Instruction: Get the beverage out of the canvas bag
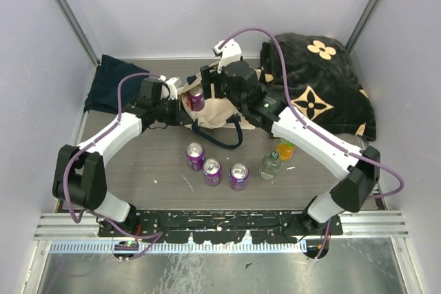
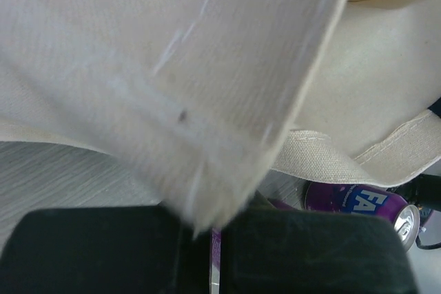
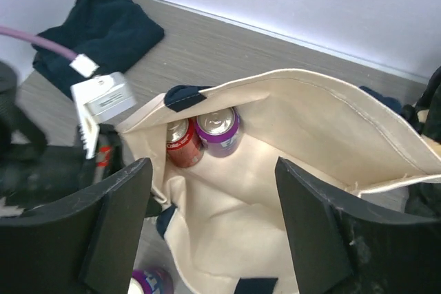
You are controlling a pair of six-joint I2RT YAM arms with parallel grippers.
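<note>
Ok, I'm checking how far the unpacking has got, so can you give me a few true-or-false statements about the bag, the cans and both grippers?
1. The right gripper hangs open over the mouth of the canvas bag. True.
2. The canvas bag is empty. False: a red can and a purple can lie inside it.
3. The left gripper is shut on the bag's fabric. True.
4. Four purple cans stand on the table in front of the bag. False: there are three purple cans there.
</note>
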